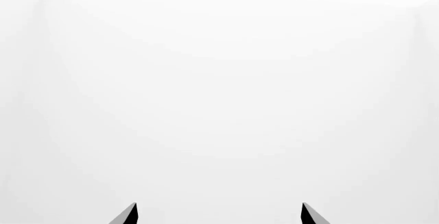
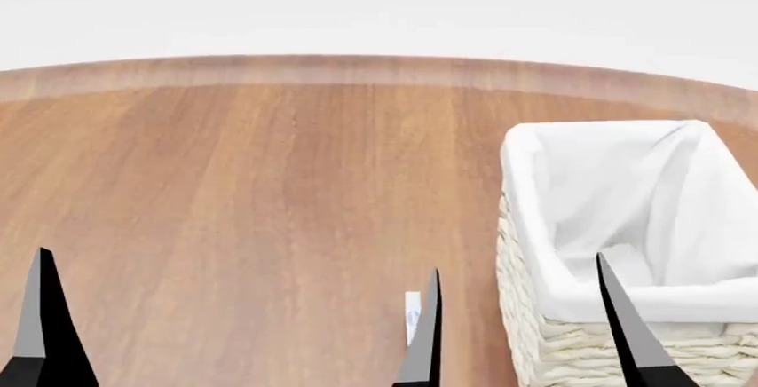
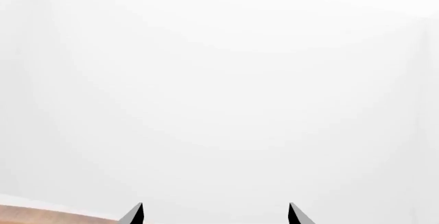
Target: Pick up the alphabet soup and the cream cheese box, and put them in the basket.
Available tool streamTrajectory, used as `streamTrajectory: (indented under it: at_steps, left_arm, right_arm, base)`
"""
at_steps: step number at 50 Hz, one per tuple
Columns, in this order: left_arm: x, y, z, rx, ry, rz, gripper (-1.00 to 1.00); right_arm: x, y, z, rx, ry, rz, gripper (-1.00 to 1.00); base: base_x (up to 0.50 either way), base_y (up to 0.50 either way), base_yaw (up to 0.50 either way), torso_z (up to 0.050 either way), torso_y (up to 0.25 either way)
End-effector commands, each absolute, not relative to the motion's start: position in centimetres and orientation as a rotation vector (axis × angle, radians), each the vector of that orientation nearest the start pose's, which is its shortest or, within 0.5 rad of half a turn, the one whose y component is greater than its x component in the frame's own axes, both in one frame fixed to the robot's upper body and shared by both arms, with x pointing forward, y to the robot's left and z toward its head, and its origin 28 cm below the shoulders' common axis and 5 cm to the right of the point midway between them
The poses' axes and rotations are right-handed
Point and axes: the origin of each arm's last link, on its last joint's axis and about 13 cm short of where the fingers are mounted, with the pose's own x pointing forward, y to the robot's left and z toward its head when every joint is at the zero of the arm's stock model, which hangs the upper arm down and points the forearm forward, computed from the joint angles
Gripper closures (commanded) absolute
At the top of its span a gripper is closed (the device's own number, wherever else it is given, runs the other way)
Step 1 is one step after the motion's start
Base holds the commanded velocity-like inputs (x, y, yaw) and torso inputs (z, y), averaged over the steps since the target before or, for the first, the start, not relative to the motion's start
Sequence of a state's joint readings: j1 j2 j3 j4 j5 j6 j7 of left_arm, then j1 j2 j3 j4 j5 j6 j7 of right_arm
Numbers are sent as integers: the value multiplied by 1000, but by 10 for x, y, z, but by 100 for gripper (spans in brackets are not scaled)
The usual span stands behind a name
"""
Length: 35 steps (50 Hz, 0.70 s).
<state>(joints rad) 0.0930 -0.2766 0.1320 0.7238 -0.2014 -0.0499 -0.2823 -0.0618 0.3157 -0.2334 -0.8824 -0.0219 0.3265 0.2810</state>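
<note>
Head view showed the cream-white wicker basket (image 2: pixel 556 351), white cloth lining folded over its rim, near the table's (image 2: pixel 237 209) right edge. Both the left gripper (image 1: pixel 218 213) and right gripper (image 3: pixel 215 213) had jaws apart, empty.

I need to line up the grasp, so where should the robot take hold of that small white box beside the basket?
Probably from above, pinching its thin sides. Only a sliver of the cream cheese box shows on the wooden table, behind a finger of the right gripper, left of the basket; it seems to lie low and flat. Its pose is mostly hidden, so check first.
</note>
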Motion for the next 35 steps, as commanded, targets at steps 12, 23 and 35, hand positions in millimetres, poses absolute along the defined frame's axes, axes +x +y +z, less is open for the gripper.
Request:
streamTrajectory:
  at_steps: [12, 23, 35]
  left_arm:
    - [168, 211, 139, -54, -526, -15, -100]
    - [169, 210, 138, -46, -515, -20, -100]
    - [169, 209, 136, -39, -510, -16, -100]
  right_arm:
    - [158, -95, 153, -163, -514, 9, -100]
    - [158, -95, 152, -161, -505, 18, -100]
    - [158, -95, 148, -161, -495, 23, -100]
  base:
    - [209, 0, 0, 0, 0]
    - [29, 0, 0, 0, 0]
    - [0, 0, 0, 0, -131]
